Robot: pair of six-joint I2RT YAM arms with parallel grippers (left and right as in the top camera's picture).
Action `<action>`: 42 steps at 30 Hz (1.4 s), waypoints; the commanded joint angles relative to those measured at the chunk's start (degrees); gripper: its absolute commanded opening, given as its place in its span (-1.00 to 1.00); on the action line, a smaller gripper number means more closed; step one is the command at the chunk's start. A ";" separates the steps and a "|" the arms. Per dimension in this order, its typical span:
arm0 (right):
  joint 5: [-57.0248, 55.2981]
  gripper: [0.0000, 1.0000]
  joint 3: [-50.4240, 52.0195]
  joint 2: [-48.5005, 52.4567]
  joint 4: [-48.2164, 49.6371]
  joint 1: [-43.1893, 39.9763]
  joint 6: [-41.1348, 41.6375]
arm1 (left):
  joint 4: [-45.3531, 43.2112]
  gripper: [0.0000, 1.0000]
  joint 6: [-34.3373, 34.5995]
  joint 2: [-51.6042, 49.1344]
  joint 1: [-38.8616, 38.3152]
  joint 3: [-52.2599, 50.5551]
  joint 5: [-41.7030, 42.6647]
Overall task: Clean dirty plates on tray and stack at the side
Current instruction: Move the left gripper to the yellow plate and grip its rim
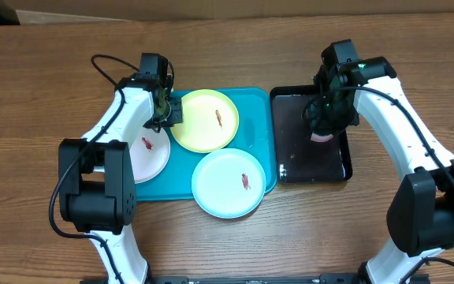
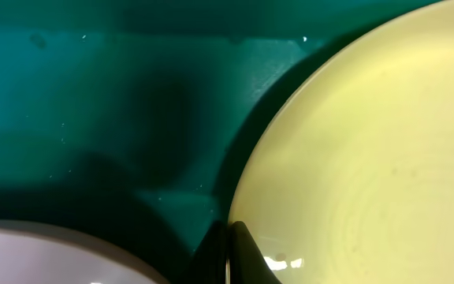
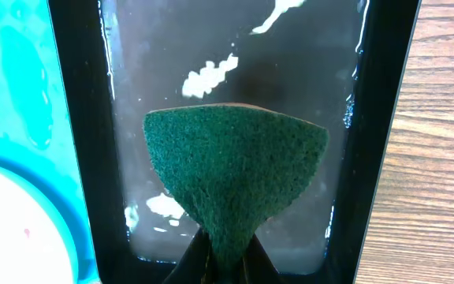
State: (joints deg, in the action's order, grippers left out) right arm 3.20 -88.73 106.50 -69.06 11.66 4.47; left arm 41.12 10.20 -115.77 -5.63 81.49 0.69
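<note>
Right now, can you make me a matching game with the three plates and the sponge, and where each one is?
Things:
1. white plate
2. yellow-green plate
3. light blue plate
4. green sponge

Places:
A. above the black tray, pinched in the right jaws
B. front of the turquoise tray, poking over its near rim
C. left end of the turquoise tray
D. back middle of the turquoise tray

Pairs: 1-C, 2-D, 3-B, 4-A.
</note>
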 commanded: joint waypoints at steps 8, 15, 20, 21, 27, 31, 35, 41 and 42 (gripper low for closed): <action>0.52 -0.93 -1.40 -0.63 0.24 -0.11 0.04 | -1.36 -0.92 -4.07 -1.03 -0.07 1.18 5.97; 0.52 -0.93 -1.40 -0.63 -0.20 -0.11 0.04 | -1.51 -0.72 -4.02 -1.03 -0.07 1.18 7.50; 0.52 -0.93 -1.40 -0.63 -0.22 -0.11 0.02 | -0.61 -0.67 -3.93 -1.03 -0.09 1.16 8.04; 0.52 -0.93 -1.40 -0.63 -0.20 -0.11 0.02 | -0.35 -0.65 -3.74 -1.03 -0.09 1.16 8.26; 0.52 -0.93 -1.40 -0.63 0.13 -0.11 0.02 | 0.68 -0.65 -3.74 -1.03 -0.15 1.16 8.39; 0.52 -0.93 -1.40 -0.63 0.15 -0.11 0.04 | 0.72 -0.67 -3.54 -1.03 -0.50 1.16 8.41; 0.52 -0.93 -1.40 -0.63 0.15 -0.09 0.04 | 1.01 -0.69 -2.89 -1.03 -1.18 1.16 8.61; 0.52 -0.93 -1.40 -0.63 0.15 -0.11 0.02 | 1.88 -0.72 -2.89 -1.03 -2.84 1.16 8.59; 0.52 -0.93 -1.40 -0.63 0.15 -0.11 0.04 | 1.95 -0.67 -2.91 -1.03 -3.04 1.16 8.50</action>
State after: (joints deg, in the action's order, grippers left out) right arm 3.20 -88.73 106.52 -69.06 11.66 4.47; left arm 42.70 7.35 -115.77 -7.60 81.49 8.19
